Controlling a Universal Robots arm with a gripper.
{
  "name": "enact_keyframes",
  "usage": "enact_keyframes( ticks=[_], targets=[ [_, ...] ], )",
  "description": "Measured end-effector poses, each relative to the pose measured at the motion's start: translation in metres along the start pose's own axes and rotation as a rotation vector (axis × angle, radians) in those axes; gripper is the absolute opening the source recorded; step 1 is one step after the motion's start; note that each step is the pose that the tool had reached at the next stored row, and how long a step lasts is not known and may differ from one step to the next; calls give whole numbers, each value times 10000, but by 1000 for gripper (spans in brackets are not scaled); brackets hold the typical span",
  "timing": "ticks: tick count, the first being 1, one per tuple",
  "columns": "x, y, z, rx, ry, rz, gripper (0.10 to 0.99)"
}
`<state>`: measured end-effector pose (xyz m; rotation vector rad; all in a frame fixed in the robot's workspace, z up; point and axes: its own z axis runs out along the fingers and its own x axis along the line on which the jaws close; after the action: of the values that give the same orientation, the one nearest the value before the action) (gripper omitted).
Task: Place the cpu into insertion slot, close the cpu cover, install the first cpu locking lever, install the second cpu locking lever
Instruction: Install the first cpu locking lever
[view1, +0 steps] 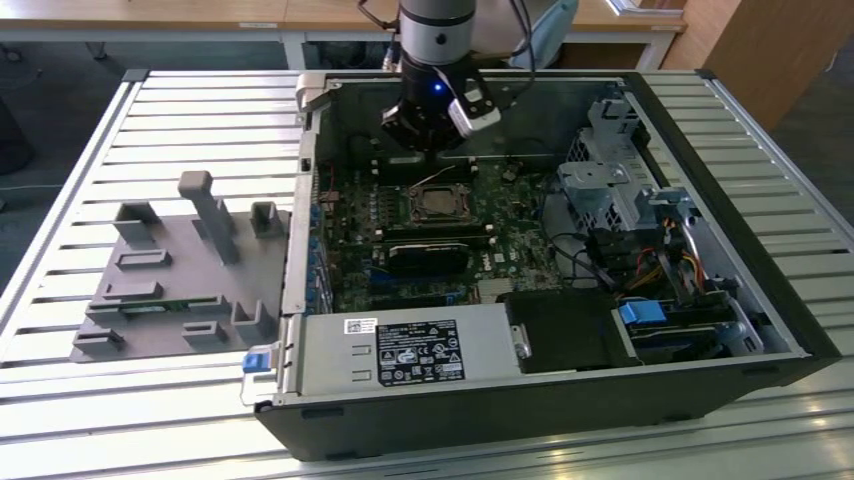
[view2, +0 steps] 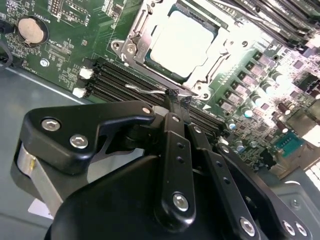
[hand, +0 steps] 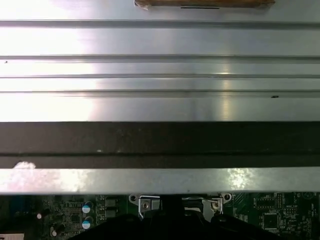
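The cpu (view2: 182, 42) lies flat in the socket on the green board, its silver top facing up; in the exterior view the cpu (view1: 438, 206) sits mid-board. The cpu cover (view2: 136, 45) is down around it, framing the chip. The insertion slot is hidden beneath them. A thin wire locking lever (view2: 145, 90) runs from the socket's edge to my gripper (view2: 177, 100), whose fingers are pinched together on the lever's end. In the exterior view the gripper (view1: 430, 145) hangs inside the case just beyond the socket. The socket frame (hand: 180, 202) shows in the first wrist view.
Black memory slots (view2: 122, 80) run beside the socket, close under the fingers. A coin battery (view2: 31, 30) sits on the board. The case holds a power supply (view1: 407, 350) and a drive cage (view1: 607, 190) with cables. A grey fixture (view1: 174, 270) lies on the slatted table.
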<state>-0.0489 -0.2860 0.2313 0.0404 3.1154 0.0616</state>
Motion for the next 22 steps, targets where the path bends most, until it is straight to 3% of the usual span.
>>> enact_keyframes(
  ticks=[19, 22],
  targets=[
    [-85, 68, 98, 2, 1, 5, 106],
    [-145, 74, 111, 7, 1, 21, 106]
  ],
)
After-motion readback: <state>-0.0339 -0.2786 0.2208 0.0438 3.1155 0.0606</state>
